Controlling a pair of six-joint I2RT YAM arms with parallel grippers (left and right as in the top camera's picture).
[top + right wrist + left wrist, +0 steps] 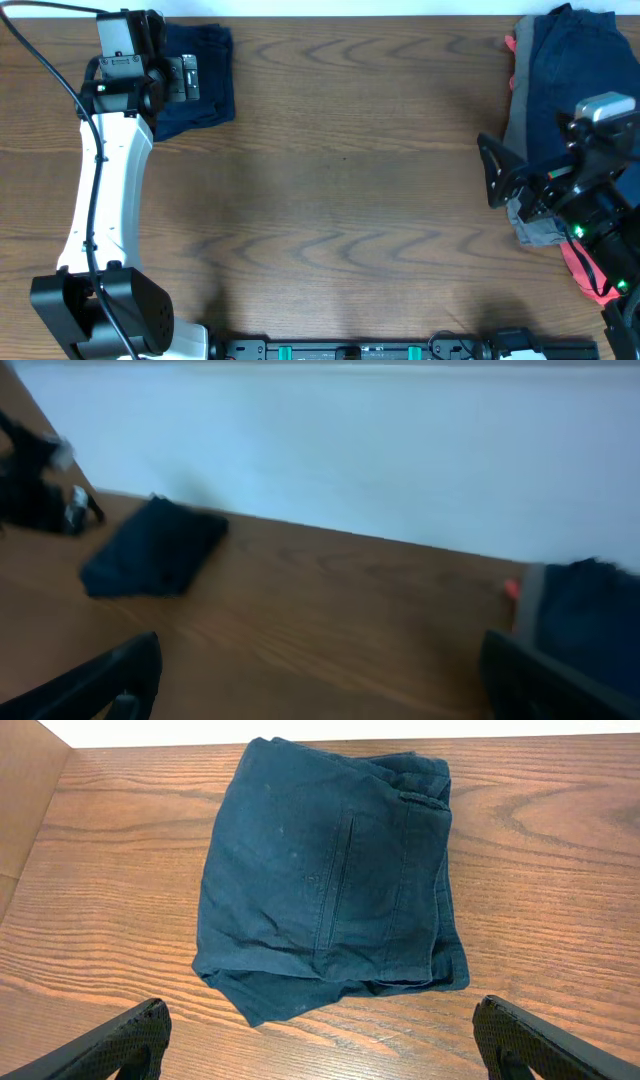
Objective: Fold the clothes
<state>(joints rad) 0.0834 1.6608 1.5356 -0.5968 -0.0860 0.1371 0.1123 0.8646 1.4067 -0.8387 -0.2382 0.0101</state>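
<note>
Navy shorts (330, 880) folded, lying far-left on bench (340, 200); pile of clothes (565, 80) at right unfolded; left fingers (120, 1040), right fingers (110, 680) spread wide, empty.

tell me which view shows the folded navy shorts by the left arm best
Left wrist view: the folded navy shorts fill the frame, sharp, with pocket seam and waistband clear. Overhead shows them partly hidden under the left arm. Right wrist shows them small, blurred and distant.
</note>
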